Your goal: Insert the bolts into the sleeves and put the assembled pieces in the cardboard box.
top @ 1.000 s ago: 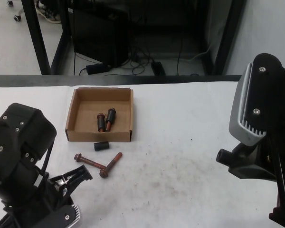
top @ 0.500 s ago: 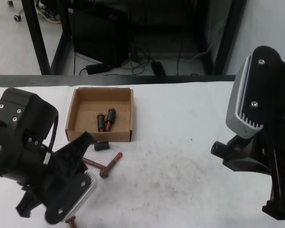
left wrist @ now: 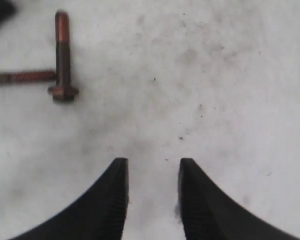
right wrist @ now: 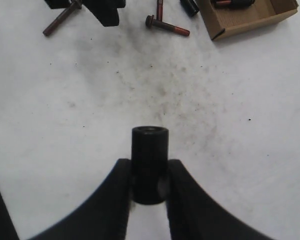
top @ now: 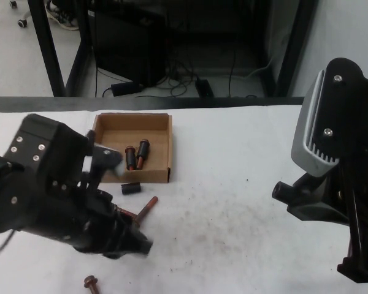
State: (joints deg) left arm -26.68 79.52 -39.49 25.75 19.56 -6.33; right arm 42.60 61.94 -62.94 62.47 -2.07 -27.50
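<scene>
The task looks roughly half done. Farthest left of the cardboard box, and well on the near side of it, one loose bolt lies on the table. The left pincer hangs low over the table on the near side of the box, its fingers narrowly apart with nothing between them. Two crossed bolts lie just ahead of it. Inside the box, two assembled pieces lie side by side, so that part is finished. A bare black sleeve sits just in front of the box's near wall, close to the crossed bolts. Well to the right of the box, the right pincer is closed on a second black sleeve, held above the table with its open end facing away from the pincer. Judging by this, at least two bolts are left to be sleeved and boxed, and three bolts are counted against two sleeves.
</scene>
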